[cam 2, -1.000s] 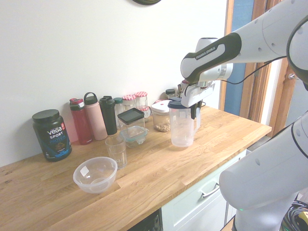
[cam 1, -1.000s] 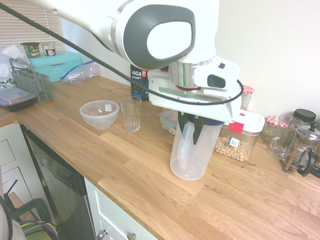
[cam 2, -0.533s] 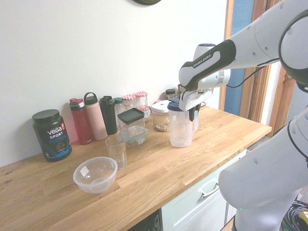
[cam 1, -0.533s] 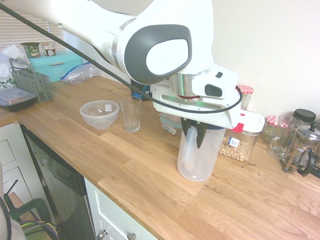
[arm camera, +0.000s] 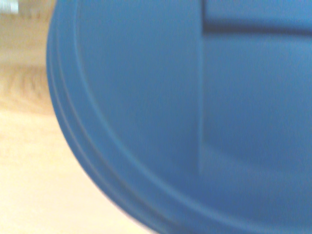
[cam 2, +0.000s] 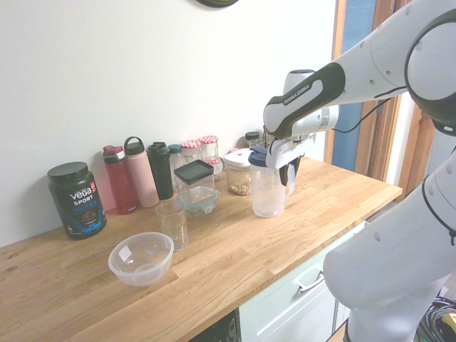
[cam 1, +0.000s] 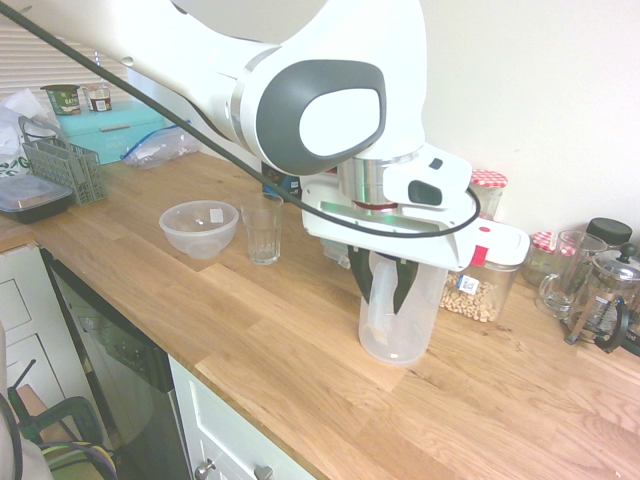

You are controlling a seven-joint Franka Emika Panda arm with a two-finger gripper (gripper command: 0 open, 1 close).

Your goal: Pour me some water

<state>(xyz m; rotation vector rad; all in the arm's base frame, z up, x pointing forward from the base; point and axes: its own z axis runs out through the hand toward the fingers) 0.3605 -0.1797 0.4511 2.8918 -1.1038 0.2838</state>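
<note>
— Wooden countertop [cam 1: 260, 350] along a pale wall [cam 1: 540, 100]; what does the first exterior view give of the claw?

— The gripper [cam 1: 383, 306] has its two dark fingers parted, one on either side of the handle [cam 1: 381, 290] of the clear pitcher [cam 1: 412, 318]. Whether either touches it, I can't tell.

— And around that?

— Bare wood lies between the pitcher and the counter's front edge, and between it and the drinking glass [cam 1: 263, 235]. A bowl [cam 1: 200, 230] sits beside the glass. Tighter behind: a tub of nuts [cam 1: 482, 275] stands close to the pitcher.

— Second exterior view?

— Pitcher upright on the wood, handle side toward the arm [cam 2: 370, 68]. Bottles [cam 2: 142, 174] line the wall, well apart from it.

— Wrist view?

— Blue lid [arm camera: 141, 107], blurred, its curved rim against pale wood.
</note>
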